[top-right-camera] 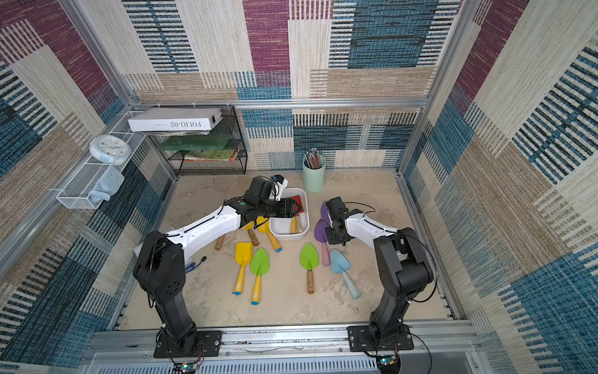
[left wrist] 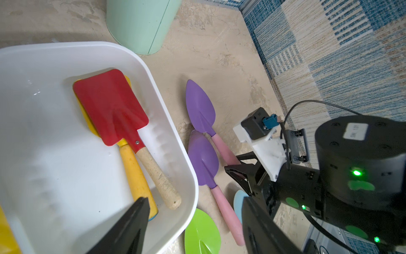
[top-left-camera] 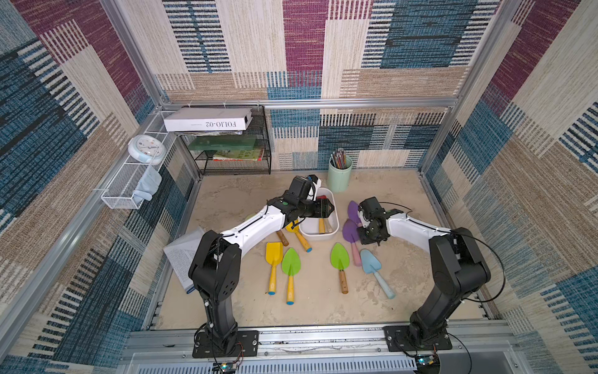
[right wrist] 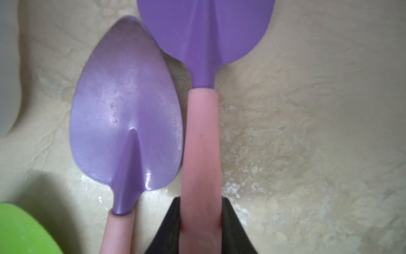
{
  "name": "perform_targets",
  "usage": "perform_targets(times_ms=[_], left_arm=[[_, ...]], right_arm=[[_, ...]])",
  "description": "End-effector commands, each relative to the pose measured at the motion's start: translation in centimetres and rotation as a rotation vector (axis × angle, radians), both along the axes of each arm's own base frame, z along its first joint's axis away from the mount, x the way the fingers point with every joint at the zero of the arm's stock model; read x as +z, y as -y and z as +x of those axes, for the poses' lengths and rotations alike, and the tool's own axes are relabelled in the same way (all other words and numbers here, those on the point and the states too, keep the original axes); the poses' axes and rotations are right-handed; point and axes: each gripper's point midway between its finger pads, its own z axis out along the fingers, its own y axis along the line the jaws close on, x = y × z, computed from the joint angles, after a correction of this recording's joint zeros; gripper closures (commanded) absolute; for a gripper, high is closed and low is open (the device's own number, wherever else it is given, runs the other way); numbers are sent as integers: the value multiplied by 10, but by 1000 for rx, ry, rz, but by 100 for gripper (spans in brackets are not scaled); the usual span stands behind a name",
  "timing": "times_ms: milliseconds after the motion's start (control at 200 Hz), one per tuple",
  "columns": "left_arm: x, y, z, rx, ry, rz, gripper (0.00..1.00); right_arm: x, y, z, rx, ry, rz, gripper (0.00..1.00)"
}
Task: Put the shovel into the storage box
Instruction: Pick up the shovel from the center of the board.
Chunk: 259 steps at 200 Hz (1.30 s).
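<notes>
Glossy white plastic storage box (left wrist: 169, 136)

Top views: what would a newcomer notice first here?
Bright toy shovels, yellow, green and blue, lie scattered on the sandy tabletop. The white plastic storage box behind them holds a red flat-bladed shovel atop a yellow one, under the open left gripper. The right gripper clamps the pink handle of a purple leaf-bladed shovel beside the box.

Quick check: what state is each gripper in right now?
The left gripper is open and empty, above the storage box.
The right gripper is closed on the pink handle of a purple shovel.
</notes>
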Motion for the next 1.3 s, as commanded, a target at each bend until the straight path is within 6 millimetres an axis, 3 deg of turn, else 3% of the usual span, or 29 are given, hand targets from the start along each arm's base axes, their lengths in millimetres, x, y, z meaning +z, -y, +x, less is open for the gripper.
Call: perform_targets(times_ms=[0, 296, 496, 882, 1007, 1292], left_arm=[[5, 9, 0, -21, 9, -30, 29], [-1, 25, 8, -31, 13, -83, 25], [0, 41, 25, -39, 25, -125, 25], [-8, 59, 45, -38, 18, -142, 27], [-12, 62, 45, -41, 8, -150, 35], [-14, 63, 43, -40, -1, -167, 66]], right_arm=[[14, 3, 2, -5, 38, -9, 100], [55, -3, -8, 24, 111, 61, 100], [77, -20, -23, 98, 121, 155, 100], [95, -44, -34, 153, 143, 208, 100], [100, -52, -34, 169, 153, 227, 100], [105, -59, -30, 179, 162, 237, 100]])
